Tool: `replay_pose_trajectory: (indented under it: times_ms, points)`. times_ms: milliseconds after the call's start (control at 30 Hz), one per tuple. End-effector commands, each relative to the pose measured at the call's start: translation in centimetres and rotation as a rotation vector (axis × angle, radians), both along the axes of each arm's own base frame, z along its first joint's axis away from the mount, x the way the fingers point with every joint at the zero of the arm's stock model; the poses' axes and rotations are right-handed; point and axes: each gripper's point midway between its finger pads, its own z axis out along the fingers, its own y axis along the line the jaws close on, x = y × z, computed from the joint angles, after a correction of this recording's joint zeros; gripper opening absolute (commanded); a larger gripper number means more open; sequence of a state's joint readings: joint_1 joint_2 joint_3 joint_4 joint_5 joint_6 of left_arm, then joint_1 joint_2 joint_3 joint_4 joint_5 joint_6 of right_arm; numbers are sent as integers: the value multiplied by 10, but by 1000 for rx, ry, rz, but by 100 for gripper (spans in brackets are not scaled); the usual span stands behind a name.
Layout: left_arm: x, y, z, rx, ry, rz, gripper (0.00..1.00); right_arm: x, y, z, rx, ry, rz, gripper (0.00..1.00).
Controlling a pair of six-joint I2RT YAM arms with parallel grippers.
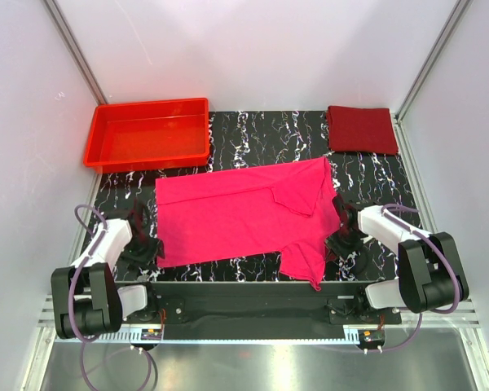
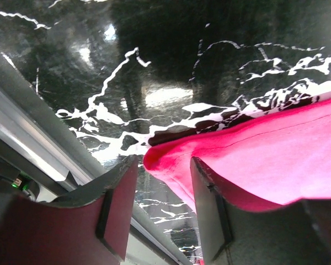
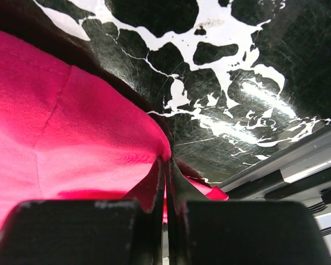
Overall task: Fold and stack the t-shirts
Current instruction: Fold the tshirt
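While the right hand (image 3: 165, 168) pinches the pink t-shirt (image 1: 228, 216), the left hand (image 2: 164, 165) hovers spread around its corner.

Magenta t-shirt (image 1: 228, 216); maroon t-shirt (image 1: 361, 129); red tray (image 1: 147, 156); black-white marbled table (image 1: 253, 134).

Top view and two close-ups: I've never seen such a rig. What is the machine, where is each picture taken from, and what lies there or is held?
Two robot arms are bolted at the near edge of a black marbled table. The wide picture looks down from above and behind them; each close-up comes from a camera on one wrist. A pink t-shirt lies spread in the middle, a maroon t-shirt sits folded far right, a red tray far left. The right claw is shut, pinching the pink t-shirt's edge. The left claw is open, its fingers either side of the opposite edge.
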State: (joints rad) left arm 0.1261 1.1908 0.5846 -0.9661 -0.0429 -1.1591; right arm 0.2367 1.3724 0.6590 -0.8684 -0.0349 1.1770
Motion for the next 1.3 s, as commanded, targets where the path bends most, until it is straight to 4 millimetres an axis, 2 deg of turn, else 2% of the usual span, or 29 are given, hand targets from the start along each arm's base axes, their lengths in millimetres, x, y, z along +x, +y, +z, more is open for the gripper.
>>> replay_pose_trajectory:
  times_ms: [0,200,300,333,433,533,567,667,933,1067,1267]
  points:
    - [-9,5,-1,29,16,34,46,9,-4,2,-33,-39,21,0]
    - [-14,0,-10,11,30,51,38,7,-4,2,-32,-35,26,0]
    - [-11,1,-11,13,21,51,20,10,-4,2,-31,-48,36,0]
    - [-10,1,-10,14,18,48,8,11,-3,3,-26,-55,58,0]
    - [-9,6,-4,40,14,29,0,13,-4,7,-25,-71,87,0]
    - [-14,12,-2,70,33,13,0,20,0,21,-2,-94,145,0]
    - [-15,11,-2,66,33,10,0,32,0,31,-7,-134,159,0]
    - [-14,10,-4,58,32,13,0,46,-7,48,-54,-182,207,0]
    - [6,18,10,93,-17,-55,0,77,-10,79,-85,-291,363,0]
    - [16,17,14,87,-33,-94,0,108,-5,97,-68,-372,420,0]
    - [23,8,13,40,-40,-117,0,139,-6,112,-3,-436,450,0]
